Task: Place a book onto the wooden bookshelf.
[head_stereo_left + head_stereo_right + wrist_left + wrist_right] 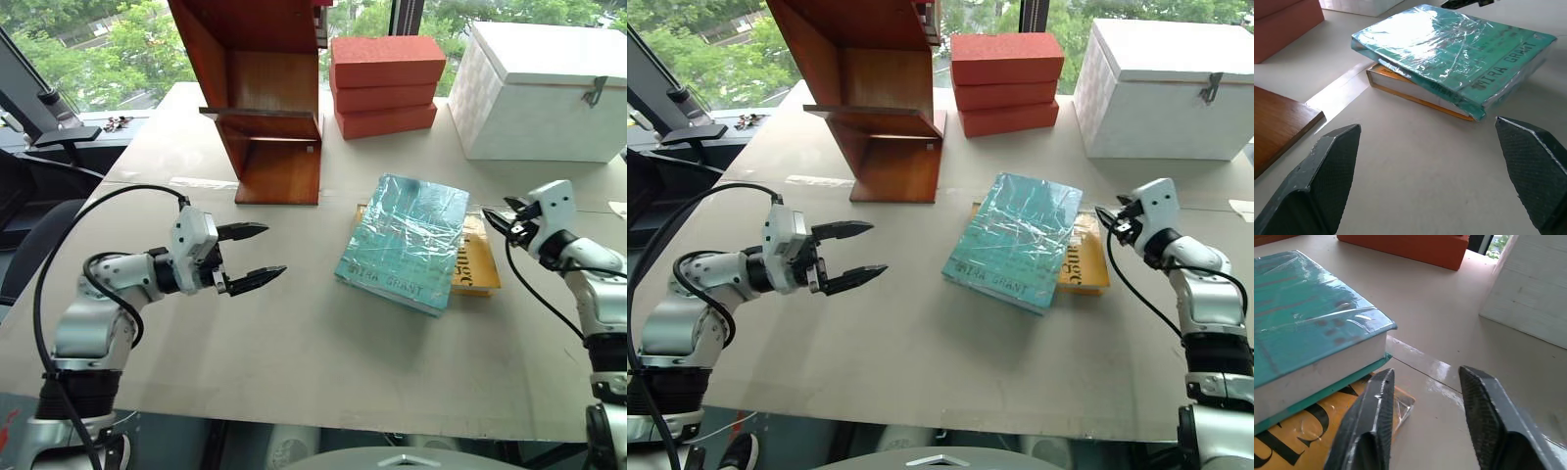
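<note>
Lying flat on the worktop (294, 362), the book (407, 240) is a thick teal hardcover in crinkled, shiny plastic wrap, with dark lettering ending in "GRANT" along the edge that faces the robot. It rests on top of a thinner yellow-orange book (477, 266), which sticks out from under it on the robot's right. Neither gripper touches the book.

Beyond the book and to its left stands the wooden bookshelf (266, 98), a reddish-brown open-fronted unit with slanted side panels and a horizontal shelf board; its foot sits near the book's far left corner but apart from it. Directly behind the book is a stack of red-orange blocks (385, 86), and behind it to the right a white chest (544, 90) with a metal latch.

To the left of the book, well apart from it, the left gripper (253, 257) hovers above the worktop with its two black fingers spread wide, pointing toward the book and holding nothing. Just to the right of the book, the right gripper (497, 222) points at the book's far-right corner; in the right wrist view its fingers (1371, 423) stand a narrow gap apart, empty, just above the protruding edge of the yellow-orange book.
</note>
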Robot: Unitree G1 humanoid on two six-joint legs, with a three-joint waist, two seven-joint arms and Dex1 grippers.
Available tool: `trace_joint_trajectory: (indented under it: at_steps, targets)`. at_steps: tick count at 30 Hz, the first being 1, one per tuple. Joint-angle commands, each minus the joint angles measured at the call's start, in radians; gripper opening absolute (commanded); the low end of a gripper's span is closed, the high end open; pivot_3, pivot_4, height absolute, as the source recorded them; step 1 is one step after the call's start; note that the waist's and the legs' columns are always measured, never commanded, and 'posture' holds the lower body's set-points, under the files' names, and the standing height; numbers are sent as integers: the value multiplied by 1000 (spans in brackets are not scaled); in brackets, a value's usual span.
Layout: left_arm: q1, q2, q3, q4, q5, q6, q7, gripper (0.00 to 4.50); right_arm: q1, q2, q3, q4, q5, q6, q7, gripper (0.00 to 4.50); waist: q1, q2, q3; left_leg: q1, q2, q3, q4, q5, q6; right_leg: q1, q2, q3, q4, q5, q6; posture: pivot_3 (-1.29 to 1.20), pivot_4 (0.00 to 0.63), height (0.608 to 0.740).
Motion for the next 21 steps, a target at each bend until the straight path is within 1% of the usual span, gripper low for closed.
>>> trace_joint_trajectory:
  at_steps: [1,7,14,18,21]
  targets:
    - [-25,30,39,-8,-30,7,-32,4500,-50,26,27,48,6,-67,81,51,-4,0,0,0,0,0,0,0,0,0,0,0,0,0,0,0,150,740]
    - [-19,17,35,-35,-29,21,-21,4500,-71,60,66,59,25,-120,205,16,-14,0,0,0,0,0,0,0,0,0,0,0,1,0,1,0,150,740]
    - [-12,-3,22,-53,-29,35,-13,4500,-66,82,94,1,53,-98,298,16,-15,0,0,1,0,-1,0,0,0,0,0,0,2,1,1,0,150,740]
    - [-21,-14,10,-44,-13,23,-15,4500,-52,82,115,-31,46,-93,319,16,-15,1,0,1,0,-1,0,0,0,0,0,0,2,1,1,0,150,740]
    - [-42,-38,-11,-31,13,13,9,4500,-44,71,118,-36,22,-118,306,16,-11,0,0,1,0,-1,0,0,0,0,0,0,2,1,1,0,150,740]
